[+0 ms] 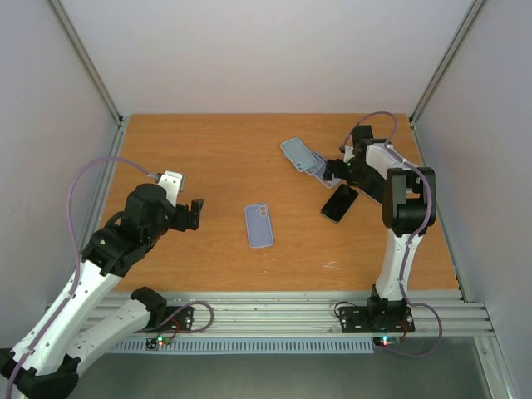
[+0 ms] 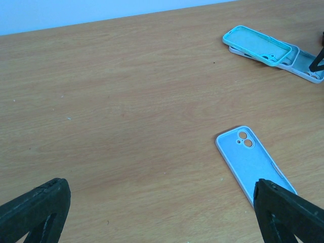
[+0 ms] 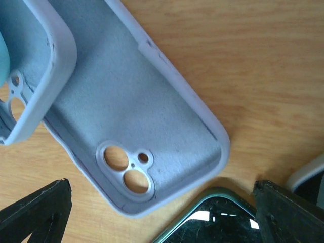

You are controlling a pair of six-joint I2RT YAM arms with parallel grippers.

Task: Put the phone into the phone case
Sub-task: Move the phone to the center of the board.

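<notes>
The phone [image 1: 339, 203] is black with a dark green rim and lies screen up at the right of the table; its corner [image 3: 217, 223] shows in the right wrist view. Just beyond it a lavender phone case [image 3: 136, 126] lies hollow side up, in a small pile with a teal case [image 1: 293, 150] on top. My right gripper [image 1: 332, 173] hovers open over that lavender case's camera end [image 3: 162, 212], holding nothing. A light blue case [image 1: 258, 225] lies alone, hollow side up, at mid-table [image 2: 250, 162]. My left gripper [image 1: 193, 214] stands open and empty to its left [image 2: 162, 212].
The pile of cases [image 2: 273, 50] sits at the back right of the wooden table [image 1: 208, 158]. White walls enclose the table on three sides, with a metal rail [image 1: 274, 312] along the near edge. Another pale case [image 3: 30, 66] overlaps the lavender one.
</notes>
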